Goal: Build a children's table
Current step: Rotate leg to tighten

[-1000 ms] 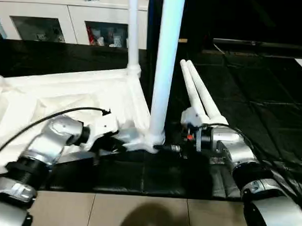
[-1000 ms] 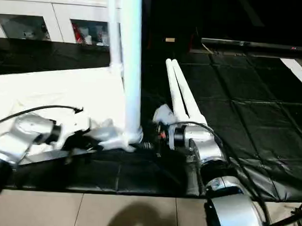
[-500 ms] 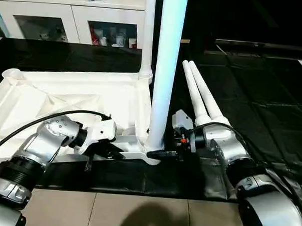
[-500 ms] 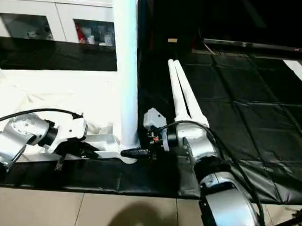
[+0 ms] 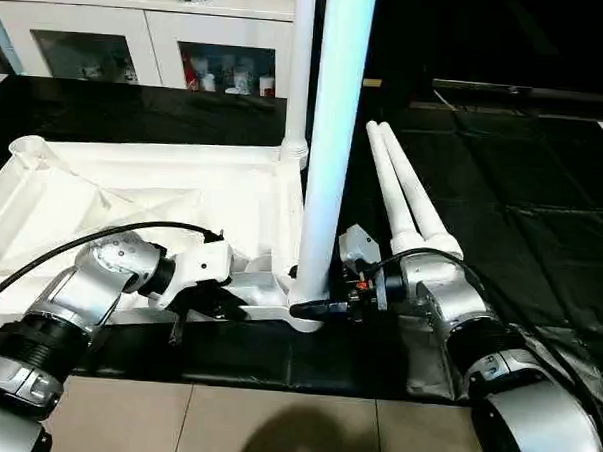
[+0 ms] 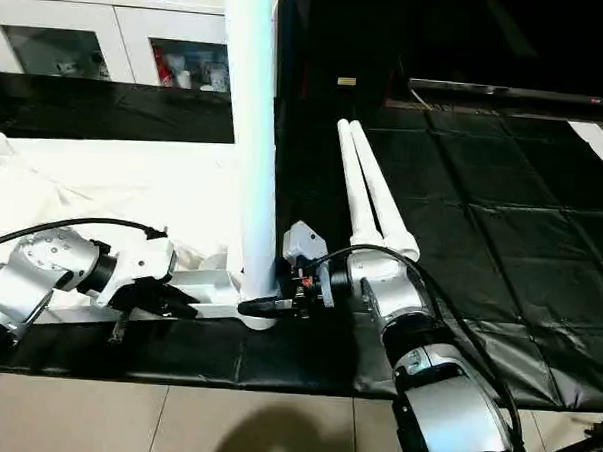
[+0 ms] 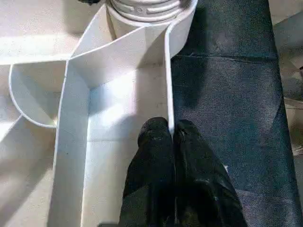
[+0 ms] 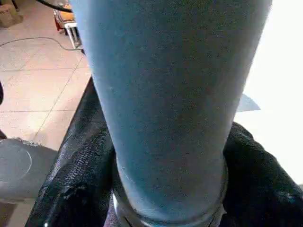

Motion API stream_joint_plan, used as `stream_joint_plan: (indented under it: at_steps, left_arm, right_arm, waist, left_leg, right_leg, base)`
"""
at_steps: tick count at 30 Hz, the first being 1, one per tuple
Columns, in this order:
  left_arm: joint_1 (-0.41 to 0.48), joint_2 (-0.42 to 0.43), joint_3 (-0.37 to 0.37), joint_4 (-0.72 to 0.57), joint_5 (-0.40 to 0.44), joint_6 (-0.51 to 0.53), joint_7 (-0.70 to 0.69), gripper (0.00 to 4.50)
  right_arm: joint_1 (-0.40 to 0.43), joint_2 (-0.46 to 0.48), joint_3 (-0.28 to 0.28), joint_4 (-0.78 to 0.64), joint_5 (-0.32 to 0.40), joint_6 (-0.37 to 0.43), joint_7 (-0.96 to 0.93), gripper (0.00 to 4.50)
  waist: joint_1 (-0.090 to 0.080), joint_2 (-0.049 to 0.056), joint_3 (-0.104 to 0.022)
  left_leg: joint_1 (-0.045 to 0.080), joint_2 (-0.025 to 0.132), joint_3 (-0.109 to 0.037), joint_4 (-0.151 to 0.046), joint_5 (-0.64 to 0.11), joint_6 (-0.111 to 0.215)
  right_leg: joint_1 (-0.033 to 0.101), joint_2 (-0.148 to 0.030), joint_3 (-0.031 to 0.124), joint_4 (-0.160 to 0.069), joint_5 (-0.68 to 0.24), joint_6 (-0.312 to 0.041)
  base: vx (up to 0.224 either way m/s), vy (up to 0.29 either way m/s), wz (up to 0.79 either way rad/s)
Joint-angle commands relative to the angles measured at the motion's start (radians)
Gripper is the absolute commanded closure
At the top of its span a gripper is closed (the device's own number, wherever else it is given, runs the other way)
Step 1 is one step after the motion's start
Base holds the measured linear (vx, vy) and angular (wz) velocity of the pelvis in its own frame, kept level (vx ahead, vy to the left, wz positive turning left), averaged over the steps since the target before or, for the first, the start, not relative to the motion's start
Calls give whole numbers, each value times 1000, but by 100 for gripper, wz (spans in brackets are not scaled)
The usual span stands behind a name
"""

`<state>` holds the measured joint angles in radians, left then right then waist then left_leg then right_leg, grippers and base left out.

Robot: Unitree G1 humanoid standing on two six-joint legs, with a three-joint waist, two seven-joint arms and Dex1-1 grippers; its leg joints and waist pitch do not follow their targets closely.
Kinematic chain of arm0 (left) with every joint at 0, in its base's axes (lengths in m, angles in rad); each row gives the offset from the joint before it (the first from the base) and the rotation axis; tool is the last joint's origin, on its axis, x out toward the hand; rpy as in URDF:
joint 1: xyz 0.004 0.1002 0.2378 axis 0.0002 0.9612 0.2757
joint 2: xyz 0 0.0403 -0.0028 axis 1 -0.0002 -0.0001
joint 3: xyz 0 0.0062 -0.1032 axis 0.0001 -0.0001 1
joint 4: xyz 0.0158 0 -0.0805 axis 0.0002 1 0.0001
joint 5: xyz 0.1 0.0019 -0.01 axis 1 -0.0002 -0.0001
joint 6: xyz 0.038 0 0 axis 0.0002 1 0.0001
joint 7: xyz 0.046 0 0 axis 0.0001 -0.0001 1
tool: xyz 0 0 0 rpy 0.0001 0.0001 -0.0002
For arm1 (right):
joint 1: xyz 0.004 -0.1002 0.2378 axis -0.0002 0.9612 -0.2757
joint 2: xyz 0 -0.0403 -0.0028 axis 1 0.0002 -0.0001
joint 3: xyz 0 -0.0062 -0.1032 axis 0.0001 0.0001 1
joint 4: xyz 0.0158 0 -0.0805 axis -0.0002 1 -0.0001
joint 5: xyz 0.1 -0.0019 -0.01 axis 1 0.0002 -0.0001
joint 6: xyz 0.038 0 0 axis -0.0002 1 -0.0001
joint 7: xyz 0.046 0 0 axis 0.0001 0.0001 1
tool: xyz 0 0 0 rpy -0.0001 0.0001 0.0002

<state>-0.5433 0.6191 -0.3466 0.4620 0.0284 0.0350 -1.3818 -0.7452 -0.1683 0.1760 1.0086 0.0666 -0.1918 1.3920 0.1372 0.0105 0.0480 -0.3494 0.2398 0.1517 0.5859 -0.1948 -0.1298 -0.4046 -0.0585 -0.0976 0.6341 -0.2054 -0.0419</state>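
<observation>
Right hand (image 6: 263, 306) has closed around the upright leg (image 5: 330, 137); left hand (image 7: 173, 135) stays pinched on the tabletop (image 5: 133, 194) rim.

home room, glass-door cabinet (image 5: 149, 49), tiled floor (image 5: 273, 425)

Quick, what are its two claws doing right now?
Left gripper: shut on the tabletop's rim.
Right gripper: jaws around the upright leg; grip cannot be told.

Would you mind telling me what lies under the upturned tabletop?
The tabletop rests ribbed side up on a black mat, which shows around its edges. Whatever is directly beneath is covered.
</observation>
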Motion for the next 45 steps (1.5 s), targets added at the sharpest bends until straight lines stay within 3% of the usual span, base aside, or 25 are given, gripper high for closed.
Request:
stream_joint_plan:
  at_steps: [1, 10, 12, 13, 15, 16, 18, 20, 22, 23, 26, 28, 31, 32, 34, 36, 37, 40, 41, 45]
  left_arm:
    - [12, 8, -44, -12, 24, -21, -45, 450]
    - [18, 2, -32, -10, 8, 4, -39, 450]
    - [9, -28, -8, 0, -3, 61, 13, 450]
    - [-22, -88, 39, 43, -15, 128, 128, 450]
    - [-39, -116, 60, 64, -20, 155, 182, 450]
    - [-48, -132, 68, 71, -18, 175, 215, 450]
    - [-69, -166, 86, 87, -11, 206, 291, 450]
    - [-109, -241, 125, 110, 0, 278, 453, 450]
    - [-118, -258, 132, 112, 5, 293, 493, 450]
    - [-122, -286, 145, 98, 11, 332, 548, 450]
    - [-132, -342, 164, 73, 36, 399, 655, 450]
    - [-134, -354, 168, 68, 43, 409, 677, 450]
    - [-136, -364, 165, 58, 48, 420, 688, 450]
    - [-135, -366, 165, 56, 49, 423, 690, 450]
    - [-129, -352, 155, 52, 53, 402, 665, 450]
    - [-104, -313, 133, 32, 52, 363, 600, 450]
    - [-97, -305, 130, 26, 50, 354, 584, 450]
    - [-44, -252, 111, -25, 42, 323, 487, 450]
    - [-37, -245, 109, -32, 41, 321, 473, 450]
    - [9, -174, 84, -59, 23, 233, 335, 450]
  right_arm:
    - [-23, 2, 5, 14, -10, -16, 9, 176]
    - [-3, 13, 7, 3, -2, -8, 20, 177]
    - [14, 25, -3, -11, 12, 31, 5, 177]
    - [32, 61, -30, -10, 22, 82, -109, 177]
    - [37, 80, -46, -3, 27, 98, -174, 178]
    - [39, 100, -58, 7, 28, 117, -240, 178]
    - [39, 137, -77, 26, 28, 148, -358, 178]
    - [17, 221, -128, 74, 58, 203, -553, 178]
    - [9, 242, -142, 87, 65, 213, -604, 178]
    - [-7, 275, -152, 105, 69, 213, -666, 178]
    - [-32, 332, -157, 126, 55, 209, -762, 178]
    - [-31, 340, -157, 120, 48, 214, -769, 178]
    - [-23, 347, -164, 105, 44, 215, -758, 178]
    - [-23, 349, -171, 104, 44, 218, -764, 122]
    - [-22, 344, -180, 100, 50, 220, -755, 108]
    - [-17, 323, -180, 91, 49, 203, -728, 106]
    - [-14, 315, -175, 90, 45, 193, -722, 81]
    - [10, 251, -158, 70, 31, 139, -662, 68]
    - [14, 241, -159, 64, 31, 133, -650, 38]
    - [38, 147, -158, 11, 42, 102, -500, 19]
  waist:
    - [-4, 7, -72]
    - [-3, 8, -73]
    - [-3, 10, -73]
    - [-6, 5, -71]
    - [-1, 6, -67]
    - [-2, 5, -63]
    - [-6, 11, -57]
    - [-12, 8, -52]
    - [-20, 5, -52]
    - [-26, 10, -53]
    - [-27, 10, -55]
    - [-27, 5, -57]
    - [-26, 7, -59]
    - [-26, 7, -60]
    - [-27, 8, -61]
    - [-32, 7, -62]
    - [-37, 7, -64]
    - [-44, 8, -68]
    - [-47, 9, -70]
    - [-46, 13, -71]
  left_leg:
    - [-3, -1, 16, -57, -85, 58]
    - [-3, -1, 16, -56, -84, 60]
    - [-2, -1, 16, -56, -83, 59]
    - [-1, 0, 19, -57, -81, 55]
    - [4, -2, 18, -59, -112, 38]
    - [-1, -4, 16, -62, -146, 24]
    - [7, -6, 16, -66, -194, 7]
    - [13, -10, 13, -71, -234, -8]
    - [20, -14, 11, -72, -252, -13]
    - [15, -14, 11, -72, -241, -9]
    - [12, -12, 11, -70, -219, 2]
    - [11, -11, 12, -70, -202, 5]
    - [6, -11, 12, -70, -186, 16]
    - [3, -11, 12, -69, -174, 17]
    - [3, -11, 12, -69, -172, 19]
    - [-4, -13, 9, -70, -163, 20]
    - [-8, -13, 9, -69, -149, 21]
    - [-7, -11, 10, -65, -118, 34]
    - [-8, -10, 11, -64, -100, 46]
    - [-6, -9, 14, -60, -71, 73]
  right_leg:
    - [65, -76, 58, -57, -17, -228]
    - [65, -76, 58, -56, -8, -231]
    - [64, -75, 58, -55, -7, -233]
    - [64, -73, 60, -57, -5, -234]
    - [59, -76, 61, -65, -67, -220]
    - [63, -79, 59, -71, -145, -201]
    - [58, -80, 61, -83, -257, -169]
    - [56, -83, 59, -100, -374, -130]
    - [54, -83, 57, -108, -437, -112]
    - [55, -84, 59, -110, -433, -108]
    - [53, -81, 57, -106, -388, -118]
    - [54, -79, 58, -102, -345, -128]
    - [56, -78, 59, -94, -277, -142]
    - [59, -77, 60, -90, -242, -151]
    - [59, -77, 60, -89, -222, -157]
    - [66, -78, 59, -84, -199, -157]
    - [69, -77, 59, -81, -173, -158]
    - [69, -78, 60, -75, -97, -188]
    - [70, -77, 59, -70, -51, -201]
    - [71, -73, 58, -65, 32, -233]
  base:
    - [0, 0, 0]
    - [0, 0, 0]
    - [0, 0, 0]
    - [0, 0, 0]
    - [0, 0, 0]
    - [0, 0, 0]
    - [0, 0, 0]
    - [0, 0, 0]
    - [0, 0, 0]
    - [0, 0, 0]
    - [0, 0, 0]
    - [0, 0, 0]
    - [0, 0, 0]
    - [0, 0, 0]
    - [0, 0, 0]
    - [0, 0, 0]
    - [0, 0, 0]
    - [0, 0, 0]
    - [0, 0, 0]
    - [0, 0, 0]
